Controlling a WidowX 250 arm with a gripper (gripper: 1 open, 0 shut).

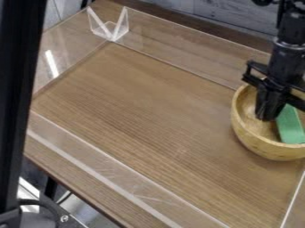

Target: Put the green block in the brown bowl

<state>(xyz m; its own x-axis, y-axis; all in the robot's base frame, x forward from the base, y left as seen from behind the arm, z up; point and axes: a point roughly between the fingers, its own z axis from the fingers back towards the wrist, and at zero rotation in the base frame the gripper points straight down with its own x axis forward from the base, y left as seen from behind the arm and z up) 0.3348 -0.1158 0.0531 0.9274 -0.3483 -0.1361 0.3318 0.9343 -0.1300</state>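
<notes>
The green block (291,126) lies inside the brown bowl (252,134) at the right edge of the table, leaning against the bowl's right inner side. My black gripper (269,109) hangs straight down over the bowl's left half with its tips inside the rim. Its fingers are pressed together with nothing between them. The tips stand just left of the block's upper end, and I cannot tell whether they touch it. The gripper body hides part of the bowl's far rim.
A wood-grain tabletop (131,107) is fenced by low clear plastic walls, with a clear bracket (107,25) at the back left. A dark upright post (21,98) fills the left foreground.
</notes>
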